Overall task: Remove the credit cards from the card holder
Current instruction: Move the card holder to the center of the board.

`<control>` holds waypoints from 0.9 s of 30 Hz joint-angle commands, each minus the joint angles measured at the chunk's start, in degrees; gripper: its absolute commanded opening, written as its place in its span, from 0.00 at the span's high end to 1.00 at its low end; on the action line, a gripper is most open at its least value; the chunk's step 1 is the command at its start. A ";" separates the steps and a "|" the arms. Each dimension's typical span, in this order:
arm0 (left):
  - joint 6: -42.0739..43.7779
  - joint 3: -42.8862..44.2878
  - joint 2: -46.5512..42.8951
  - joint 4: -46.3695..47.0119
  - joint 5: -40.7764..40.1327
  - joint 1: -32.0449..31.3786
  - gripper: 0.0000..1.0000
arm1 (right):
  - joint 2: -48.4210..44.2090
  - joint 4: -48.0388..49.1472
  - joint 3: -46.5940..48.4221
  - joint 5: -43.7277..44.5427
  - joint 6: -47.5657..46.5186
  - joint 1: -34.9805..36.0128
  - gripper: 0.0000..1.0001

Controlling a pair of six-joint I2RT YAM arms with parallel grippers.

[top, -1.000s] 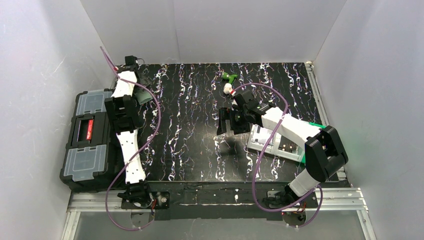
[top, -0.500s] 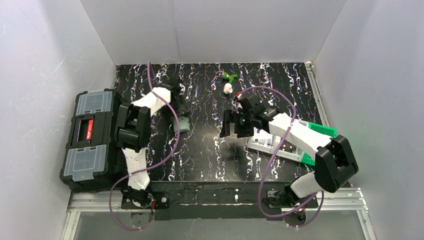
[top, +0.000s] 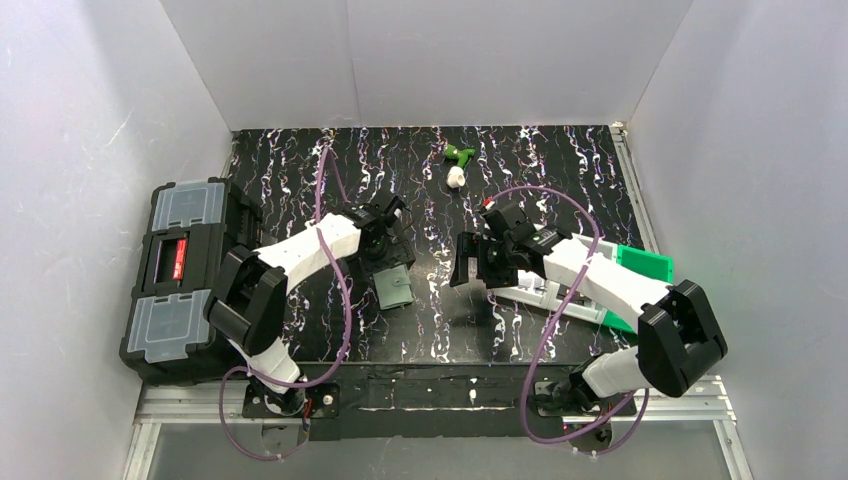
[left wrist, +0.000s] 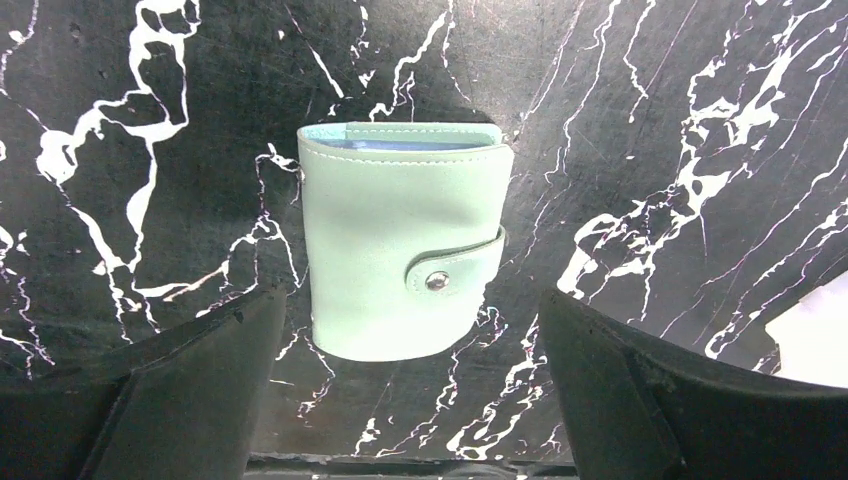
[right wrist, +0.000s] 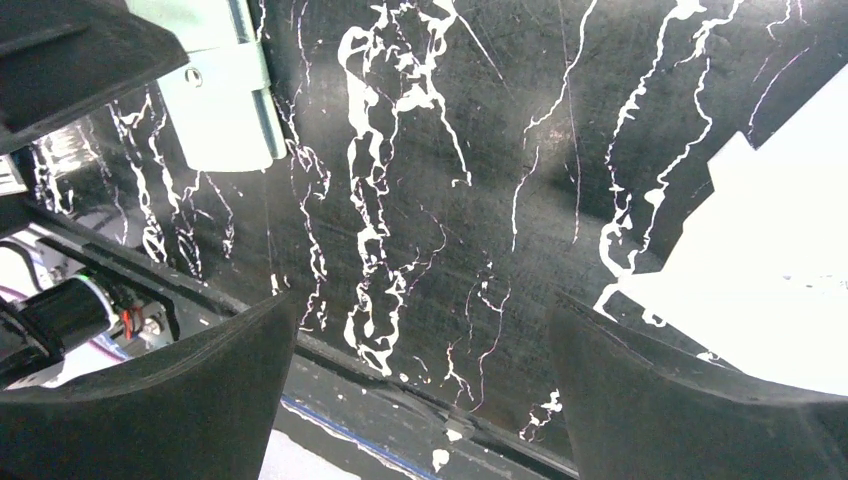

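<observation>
The card holder (left wrist: 405, 240) is seen folded and snapped closed, laid flat on the table (top: 420, 335) left of centre, toward the near edge. The left gripper (left wrist: 410, 310) is held over it, released, fingers clear on both sides. The right gripper (right wrist: 420, 310) is likewise spread, empty, beside the white tray (right wrist: 760, 260).

Card holder (left wrist: 404, 240) now loose at mid-table.
</observation>
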 commanded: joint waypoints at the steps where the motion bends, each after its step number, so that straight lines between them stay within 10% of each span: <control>1: 2.83 1.40 -4.95 -2.84 -3.27 0.50 0.02 | 2.50 -0.45 3.94 3.72 1.04 2.38 0.00; 10: 7.66 -5.79 -15.84 -3.83 -0.13 10.43 0.08 | 16.54 -7.69 22.42 12.16 1.49 14.67 0.01; 27: 6.08 -22.12 -17.29 9.13 17.28 16.43 0.59 | 38.47 -15.53 44.98 19.57 -1.63 19.05 0.37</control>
